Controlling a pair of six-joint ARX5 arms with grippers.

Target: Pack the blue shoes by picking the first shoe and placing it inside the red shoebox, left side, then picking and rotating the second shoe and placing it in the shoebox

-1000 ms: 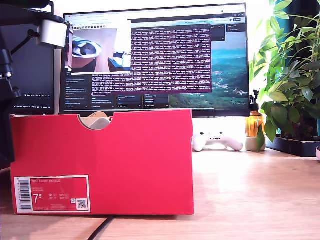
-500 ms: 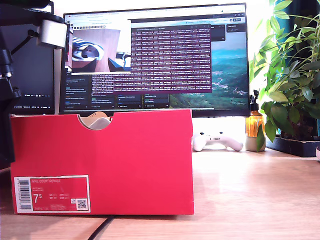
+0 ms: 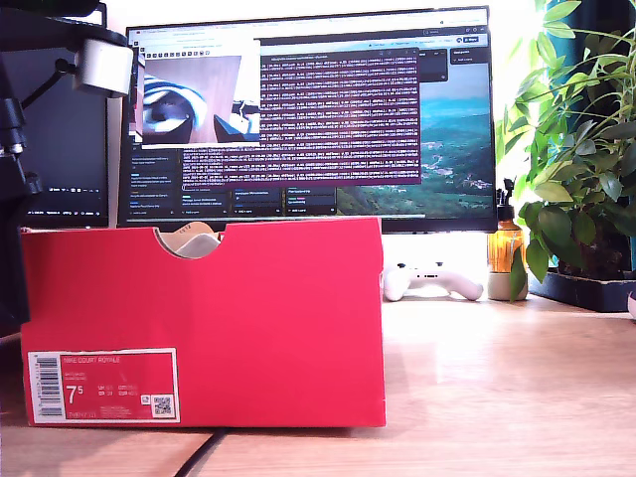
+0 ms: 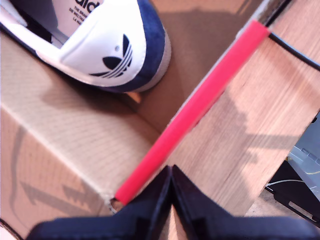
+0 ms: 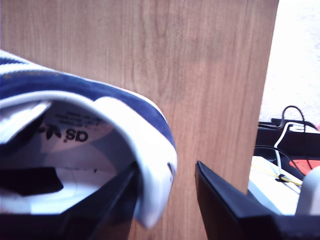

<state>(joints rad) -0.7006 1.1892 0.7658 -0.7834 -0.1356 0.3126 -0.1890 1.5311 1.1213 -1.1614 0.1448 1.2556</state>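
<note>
**Operator:** What does the exterior view give you?

**Robot:** You see the box (image 3: 199,318) standing on the desk (image 3: 497,378), its long red wall facing the camera. The label (image 3: 104,386) sits low on that wall, toward the exterior view's left. The notch (image 3: 189,238) is cut into the box's top edge, and something pale shows through it. The monitor (image 3: 308,109) stands behind the box. The controller (image 3: 427,280) lies behind the box too, past its end on the exterior view's right, and the plant (image 3: 576,149) stands further out that way. A cable (image 3: 199,457) runs out from under the box. You cannot pick out either gripper here.

**Operator:** And the first wrist view?

**Robot:** You find my first gripper (image 4: 171,175) with its jaws pressed together and nothing between them. It hangs over the box's red rim (image 4: 200,105), close to a corner. The boxed shoe (image 4: 115,45) lies inside on the brown cardboard floor, white heel tab toward the camera.

**Operator:** The second wrist view?

**Robot:** You see my second gripper (image 5: 165,200) astride the heel of the loose shoe (image 5: 75,100). One jaw is inside the collar, against the heel wall. The other is outside, with a strip of bare wood showing between it and the heel, so the jaws stand apart, not clamped. The box is out of this view, so you cannot tell how that shoe lies relative to it.
</note>
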